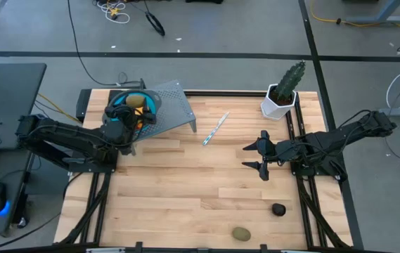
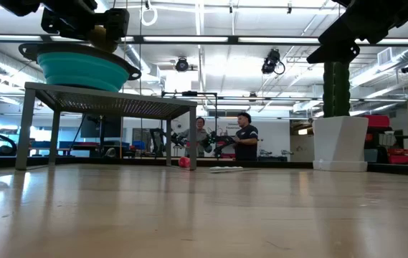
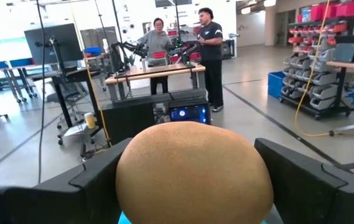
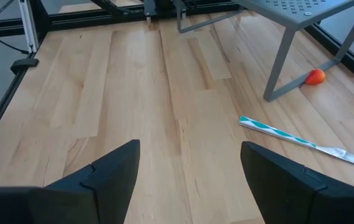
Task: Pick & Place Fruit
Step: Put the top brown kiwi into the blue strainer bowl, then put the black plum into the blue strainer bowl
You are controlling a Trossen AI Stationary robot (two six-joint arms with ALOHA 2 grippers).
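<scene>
My left gripper (image 1: pixel 132 111) hovers over a teal bowl (image 1: pixel 149 104) that stands on a grey perforated stand (image 1: pixel 175 112) at the far left. It is shut on a golden-brown oval fruit (image 3: pixel 192 168), which hangs just above the bowl (image 2: pixel 82 68) in the low view. An olive-green oval fruit (image 1: pixel 240 233) and a dark round fruit (image 1: pixel 278 209) lie on the table near its front right. A small orange fruit (image 4: pixel 315 76) lies by a leg of the stand. My right gripper (image 1: pixel 254 156) waits open above the table's right half, nothing between its fingers. My left gripper pinches the oval fruit by its two opposite sides (image 3: pixel 130 183) between its two fingers (image 3: pixel 93 183). The fingers lie level and point toward the table's far edge. The fruit (image 2: pixel 102 32) is lifted clear, above the bowl.
A cactus-like plant in a white pot (image 1: pixel 282 95) stands at the far right. A knife with a teal-and-white patterned handle lies on the boards right of the stand. The wooden tabletop (image 1: pixel 185 190) is bare in the middle. Two people stand at a bench far behind the table (image 2: pixel 221 140).
</scene>
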